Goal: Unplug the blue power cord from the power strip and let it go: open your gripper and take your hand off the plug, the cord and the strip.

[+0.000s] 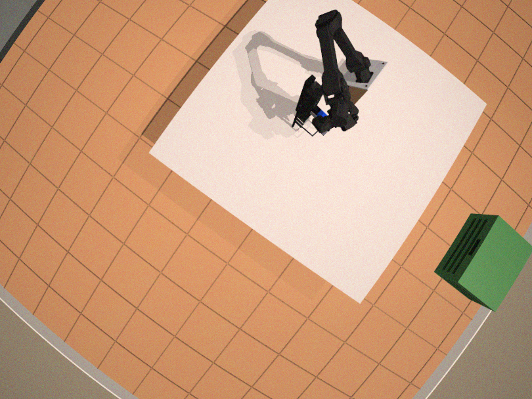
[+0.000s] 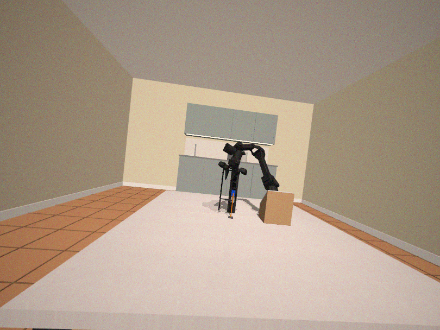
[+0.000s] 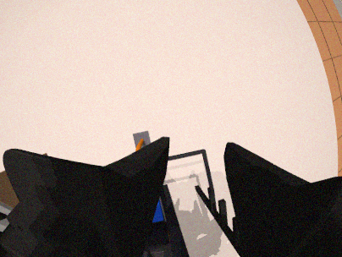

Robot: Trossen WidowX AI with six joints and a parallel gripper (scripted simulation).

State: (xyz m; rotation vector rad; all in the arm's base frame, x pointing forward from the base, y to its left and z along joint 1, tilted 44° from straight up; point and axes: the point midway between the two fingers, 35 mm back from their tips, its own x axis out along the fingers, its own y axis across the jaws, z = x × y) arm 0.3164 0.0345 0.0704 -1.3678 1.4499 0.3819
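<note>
A tall black power strip [image 1: 306, 99] [image 2: 234, 183] [image 3: 174, 224] stands upright with a thin black frame at its side. The blue plug [image 1: 322, 113] [image 2: 233, 193] [image 3: 157, 213] is low against the strip, apparently in it. An orange cord [image 2: 232, 206] [image 3: 140, 144] runs down to a small grey block [image 2: 230, 217] [image 3: 141, 135] on the table. My gripper [image 2: 233, 173] [image 3: 197, 147] is part open and empty, pointing down near the strip's upper part, above the plug. In the wrist view the left finger hides part of the plug and cord.
The arm base's grey plate [image 1: 376, 70] is on a brown box [image 2: 278, 208] beside the strip. The white table [image 1: 300, 201] [image 2: 220, 266] lies under everything. A green cabinet [image 1: 494, 262] stands off the table on the tiled floor [image 1: 206, 300].
</note>
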